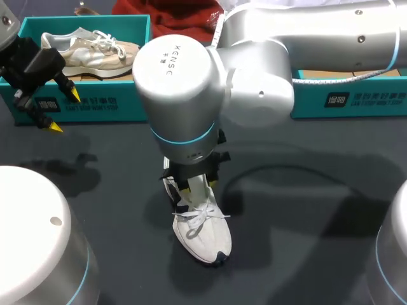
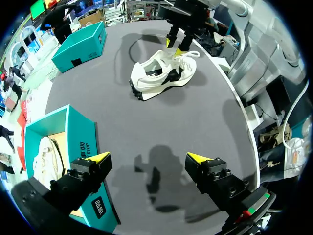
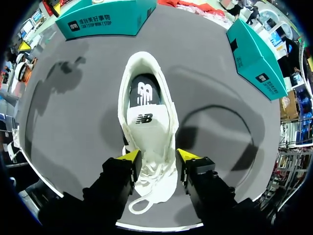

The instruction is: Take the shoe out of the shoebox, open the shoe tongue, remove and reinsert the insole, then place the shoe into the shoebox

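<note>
- While my right gripper point(image 3: 159, 156) straddles the white sneaker's point(image 3: 144, 120) laces, I cannot tell whether it grips.
- My left gripper point(image 2: 149, 157) hangs wide open beside the teal shoebox point(image 2: 85, 137) — a second shoe point(image 2: 46, 156) lies inside.

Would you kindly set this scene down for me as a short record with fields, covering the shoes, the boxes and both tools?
white sneaker: upright on the dark table, outside both boxes
black insole: lying inside the white sneaker
left shoebox: teal, open, holds a beige sneaker
right shoebox: teal, contents not visible
right tool: directly over the white sneaker's laced part; grip unclear
left tool: open, holding nothing, near the front of the left shoebox
</note>
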Robot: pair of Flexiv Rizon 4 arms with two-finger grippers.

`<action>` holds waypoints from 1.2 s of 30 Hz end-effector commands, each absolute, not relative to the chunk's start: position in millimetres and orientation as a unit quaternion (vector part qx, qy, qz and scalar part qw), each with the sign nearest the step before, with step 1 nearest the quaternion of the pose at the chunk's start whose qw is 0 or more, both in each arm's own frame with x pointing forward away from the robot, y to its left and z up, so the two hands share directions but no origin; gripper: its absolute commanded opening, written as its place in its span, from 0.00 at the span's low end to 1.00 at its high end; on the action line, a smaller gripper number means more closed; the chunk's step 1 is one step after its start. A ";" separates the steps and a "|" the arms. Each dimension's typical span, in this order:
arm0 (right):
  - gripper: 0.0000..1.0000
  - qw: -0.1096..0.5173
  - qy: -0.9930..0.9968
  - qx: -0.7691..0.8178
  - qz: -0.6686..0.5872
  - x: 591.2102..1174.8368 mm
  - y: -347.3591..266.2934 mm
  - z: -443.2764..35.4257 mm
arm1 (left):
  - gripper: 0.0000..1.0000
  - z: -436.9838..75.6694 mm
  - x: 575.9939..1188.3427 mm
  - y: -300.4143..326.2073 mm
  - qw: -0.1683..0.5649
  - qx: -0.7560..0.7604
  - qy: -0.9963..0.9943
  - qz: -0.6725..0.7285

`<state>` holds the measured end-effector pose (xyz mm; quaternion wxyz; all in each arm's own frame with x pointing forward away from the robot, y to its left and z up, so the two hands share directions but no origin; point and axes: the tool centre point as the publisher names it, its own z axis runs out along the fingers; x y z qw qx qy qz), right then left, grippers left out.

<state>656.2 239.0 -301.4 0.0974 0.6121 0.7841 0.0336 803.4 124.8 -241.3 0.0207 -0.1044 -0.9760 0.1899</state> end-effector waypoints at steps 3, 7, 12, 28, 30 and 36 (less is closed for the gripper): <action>0.42 0.113 0.798 0.591 0.045 653.2 249.4 -292.7 | 1.00 -241.2 803.5 124.9 0.021 -0.105 -0.976 0.189; 0.40 0.097 0.806 0.581 0.053 667.7 250.7 -303.8 | 1.00 -241.2 803.5 124.9 0.021 -0.105 -0.976 0.189; 0.37 0.083 0.810 0.578 0.058 685.5 244.7 -316.6 | 1.00 -241.2 803.5 124.9 0.021 -0.105 -0.976 0.189; 0.24 0.016 0.831 0.551 0.071 709.2 252.0 -351.2 | 1.00 -241.2 803.5 124.9 0.021 -0.105 -0.976 0.189; 0.23 0.031 0.831 0.550 0.072 706.4 249.7 -341.1 | 1.00 -241.2 803.5 124.9 0.021 -0.105 -0.976 0.189; 0.24 0.072 0.836 0.539 0.074 700.4 248.3 -320.3 | 1.00 -241.2 803.5 124.9 0.021 -0.105 -0.976 0.189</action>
